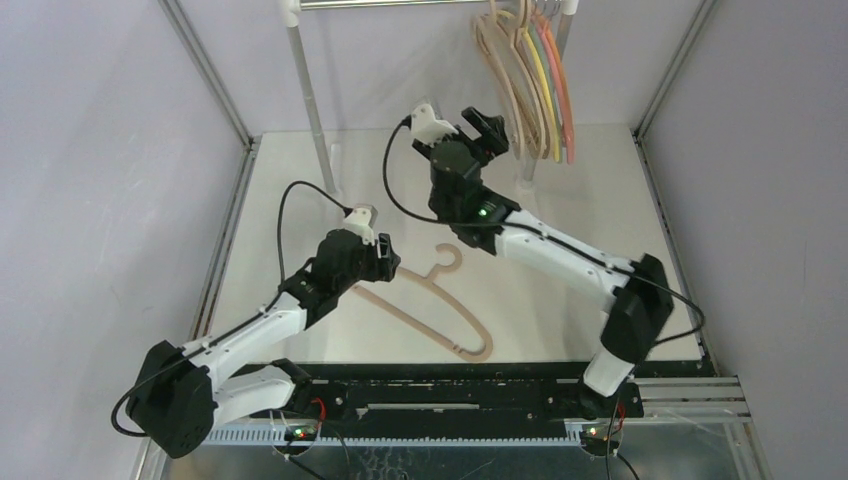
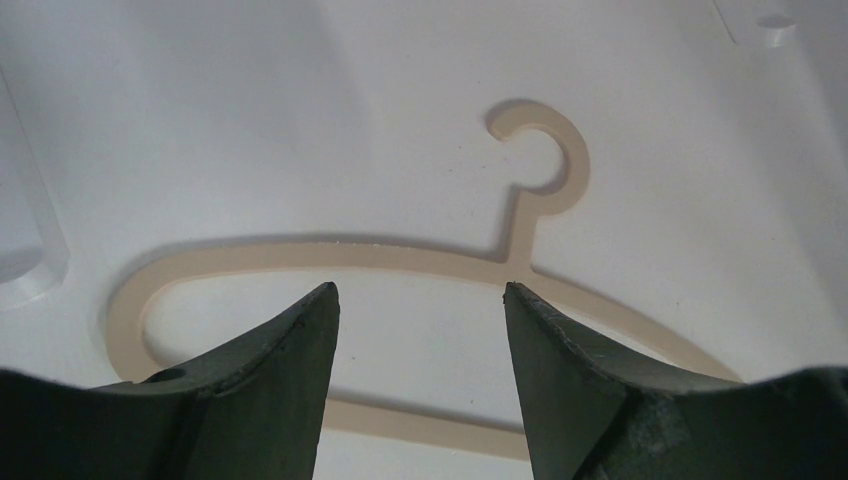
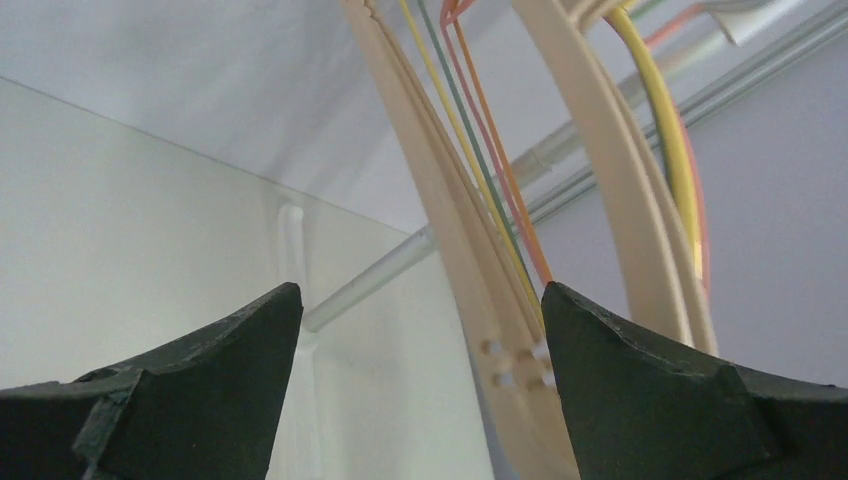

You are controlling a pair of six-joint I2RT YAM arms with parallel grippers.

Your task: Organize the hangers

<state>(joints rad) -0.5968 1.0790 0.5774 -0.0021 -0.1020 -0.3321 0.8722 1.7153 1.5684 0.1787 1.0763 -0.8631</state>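
Beige hanger (image 2: 350, 252) flat on open tabletop (image 1: 600, 200)

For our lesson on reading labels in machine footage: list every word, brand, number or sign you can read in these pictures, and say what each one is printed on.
There are none.
No lettering shows on the beige hanger lying on the table, on the hanging hangers, or on the left arm and right arm.
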